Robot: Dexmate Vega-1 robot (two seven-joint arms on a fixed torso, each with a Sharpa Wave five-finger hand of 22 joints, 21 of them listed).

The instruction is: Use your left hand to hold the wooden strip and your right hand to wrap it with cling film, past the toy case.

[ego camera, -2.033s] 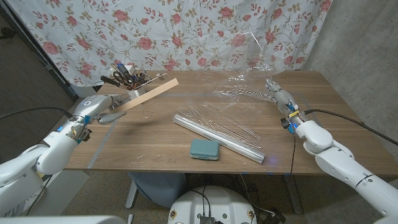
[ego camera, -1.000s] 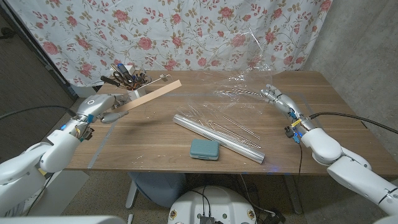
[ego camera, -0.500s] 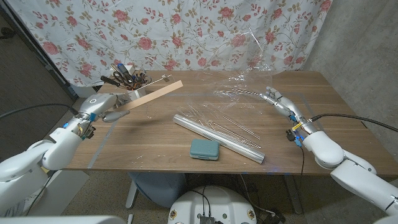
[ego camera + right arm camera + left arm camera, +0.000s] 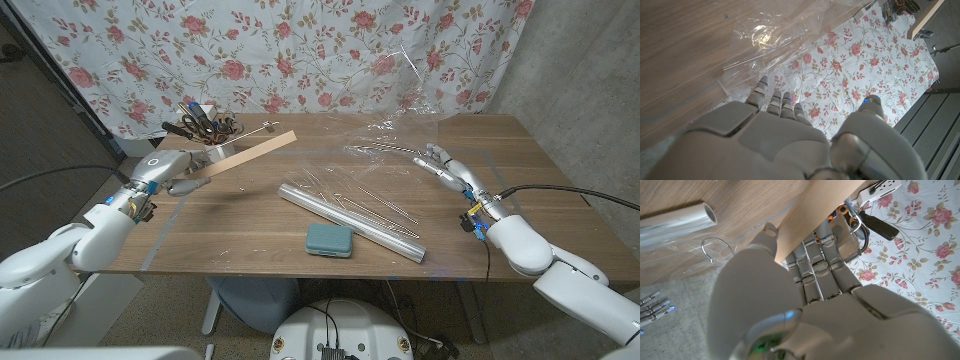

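left robot hand (image 4: 172,176) still gripping wooden strip (image 4: 248,154); right robot hand (image 4: 445,166) lower, open near the film

The left arm comes in from the bottom left corner, bent at the elbow, forearm angled up toward the table's left edge. The left hand (image 4: 172,174) grips the strip (image 4: 245,155) at its lower end; in the left wrist view its fingers (image 4: 822,255) curl around the strip's underside. The right arm comes in from the bottom right corner, forearm stretched toward the table's far right. The right hand (image 4: 444,164) is open near the film (image 4: 392,148), holding nothing.
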